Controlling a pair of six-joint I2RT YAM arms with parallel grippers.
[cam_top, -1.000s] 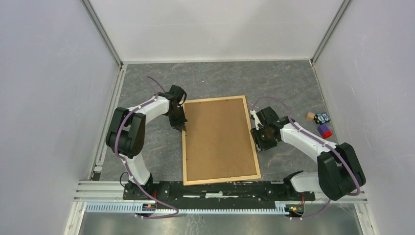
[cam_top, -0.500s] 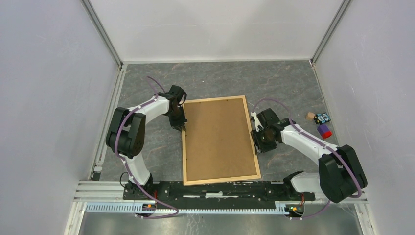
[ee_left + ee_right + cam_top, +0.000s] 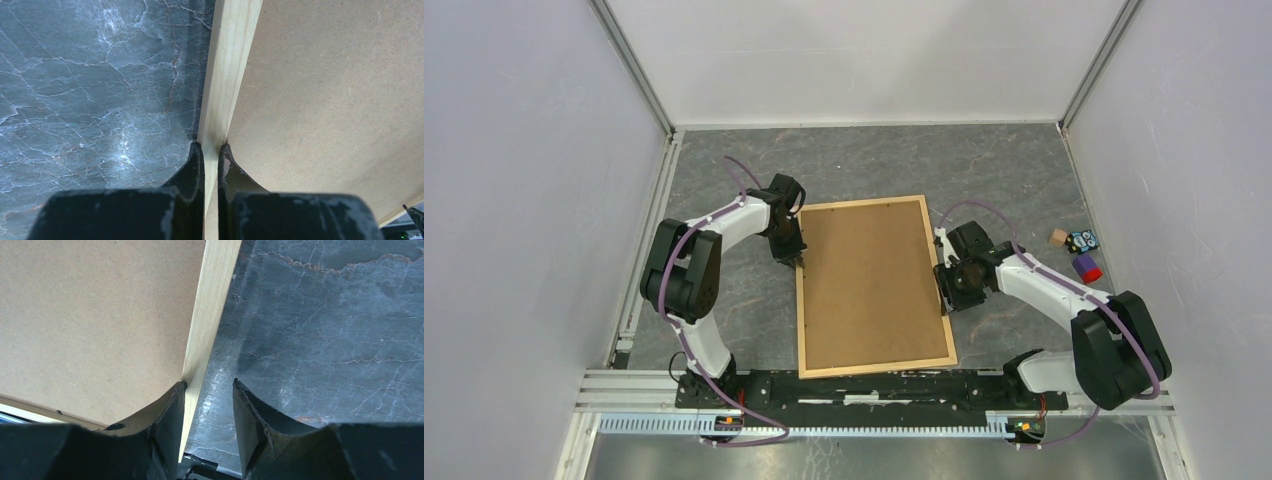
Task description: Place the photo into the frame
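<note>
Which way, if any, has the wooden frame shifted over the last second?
No. The frame has not shifted: its near edge lies just as close to the black base rail as before.

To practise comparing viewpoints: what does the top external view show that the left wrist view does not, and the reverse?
Only top external: the whole frame, both arms, the right fingers at its right strip, small toys near the right wall. Only left wrist: the left fingers pinching the left wood strip, seen up close. Both: the wood strip, the brown board and the grey marbled table.
</note>
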